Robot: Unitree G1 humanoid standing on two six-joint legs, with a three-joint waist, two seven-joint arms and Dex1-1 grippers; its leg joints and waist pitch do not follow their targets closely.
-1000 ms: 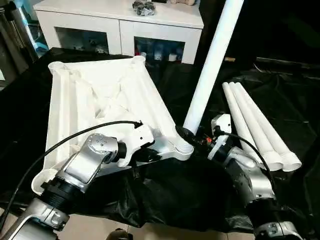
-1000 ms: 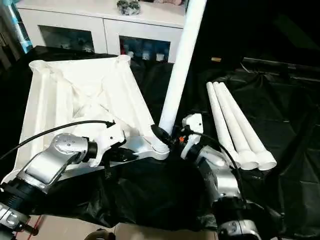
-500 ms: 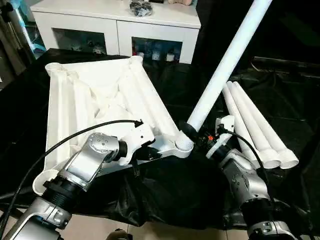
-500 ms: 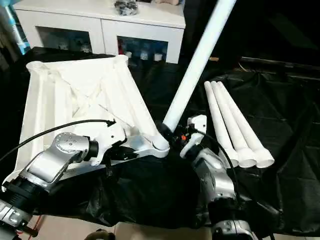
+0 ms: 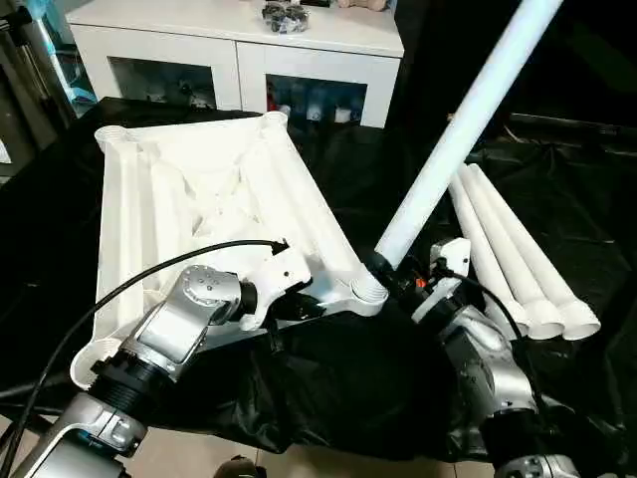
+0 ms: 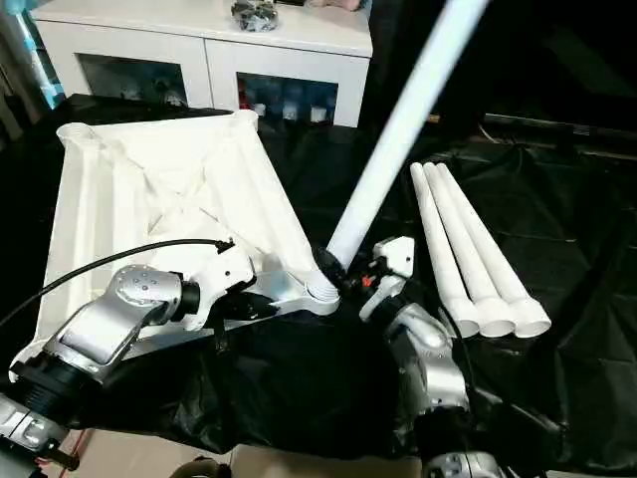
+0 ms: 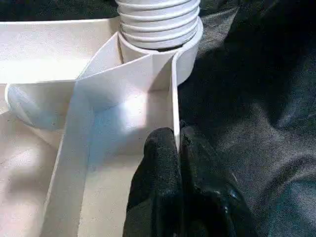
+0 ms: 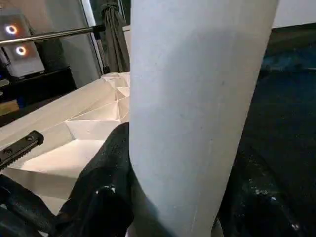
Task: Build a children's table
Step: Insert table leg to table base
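Note:
The children's table top (image 5: 199,189) lies upside down on black cloth, ribbed underside up. My left gripper (image 5: 297,305) is shut on the thin rim wall (image 7: 174,89) just left of the near right corner socket (image 5: 366,291). A long white leg (image 5: 458,129) has its ridged end (image 7: 159,22) in that socket and leans up and to the right. My right gripper (image 5: 395,279) is shut on this leg just above the socket, black fingers (image 8: 106,168) on either side of the tube (image 8: 197,98).
Three spare legs (image 5: 508,249) lie side by side on the cloth at the right. A white cabinet with glass doors (image 5: 239,50) stands behind the table top. The black cloth (image 5: 338,378) hangs over the front edge.
The leg, steeply upright a second ago, now leans further to the right with its foot still at the socket. My right gripper moved with it. The left gripper keeps its hold.

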